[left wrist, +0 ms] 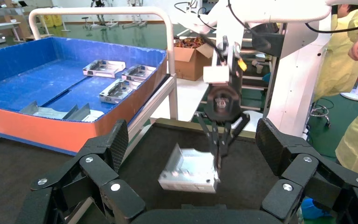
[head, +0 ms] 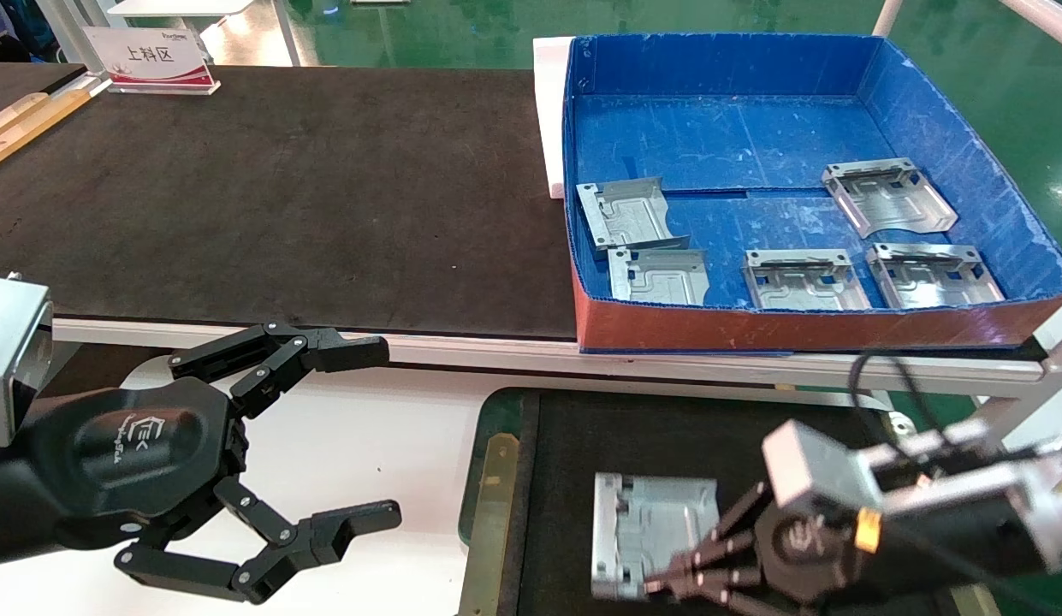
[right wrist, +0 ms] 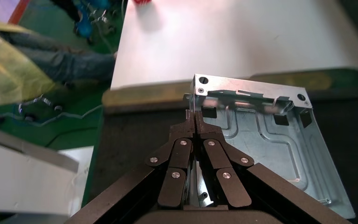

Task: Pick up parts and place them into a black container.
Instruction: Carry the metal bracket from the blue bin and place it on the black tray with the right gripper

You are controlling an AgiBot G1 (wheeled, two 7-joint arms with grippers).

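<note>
We see the right tool (head: 667, 580) clamped on the edge tab of a part (head: 655, 535) over the tray (head: 573, 479). The left tool (head: 359, 436) hangs wide open, empty, beside the tray.

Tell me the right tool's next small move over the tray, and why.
Probably lower slightly and open: the right tool is shut on the edge of a part that sits over the black container's felt floor. Whether it already touches is unclear. The left tool hangs open, idle.
</note>
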